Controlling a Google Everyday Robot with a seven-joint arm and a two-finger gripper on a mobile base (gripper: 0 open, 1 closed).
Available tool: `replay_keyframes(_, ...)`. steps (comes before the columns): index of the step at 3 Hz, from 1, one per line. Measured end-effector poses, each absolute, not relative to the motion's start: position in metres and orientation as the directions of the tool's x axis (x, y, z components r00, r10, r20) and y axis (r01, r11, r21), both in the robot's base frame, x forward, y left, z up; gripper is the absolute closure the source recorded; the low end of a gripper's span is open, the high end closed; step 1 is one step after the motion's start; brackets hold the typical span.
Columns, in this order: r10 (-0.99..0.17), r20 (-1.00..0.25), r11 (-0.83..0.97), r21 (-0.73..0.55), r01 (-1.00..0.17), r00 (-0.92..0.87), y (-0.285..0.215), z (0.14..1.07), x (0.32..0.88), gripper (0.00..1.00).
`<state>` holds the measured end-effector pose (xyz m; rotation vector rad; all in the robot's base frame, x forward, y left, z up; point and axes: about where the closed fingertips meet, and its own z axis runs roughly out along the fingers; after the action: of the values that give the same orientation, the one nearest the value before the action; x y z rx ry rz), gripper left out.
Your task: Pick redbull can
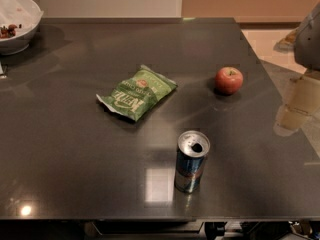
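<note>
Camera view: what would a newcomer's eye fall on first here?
The redbull can stands upright near the front edge of the table, its silver top catching light. Behind it lie a green chip bag at the centre and a red apple to the right. The gripper hangs at the right edge, apart from the can.

The surface (pixel 75 149) is dark, smooth and polished, glossy enough to mirror pale patches of light near its front edge. There the redbull can (pixel 191 164) is metal, with a shiny silver top and a glossy blue and silver body. The green chip bag (pixel 137 93) near the middle looks like crinkled, slightly shiny plastic film, the red apple (pixel 229 80) toward the right edge has smooth skin, the white bowl (pixel 20 39) at the far left corner is smooth, and the hand (pixel 289 115) over the right edge looks like pale, smooth plastic.
</note>
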<state>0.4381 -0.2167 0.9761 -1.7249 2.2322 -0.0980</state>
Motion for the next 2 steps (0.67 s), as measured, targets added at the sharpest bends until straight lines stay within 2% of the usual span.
replay_keyframes(2, -0.951, -0.218, 0.271, -0.237, -0.933, -0.221, -0.2163, 0.9766, 0.4382, 0.00)
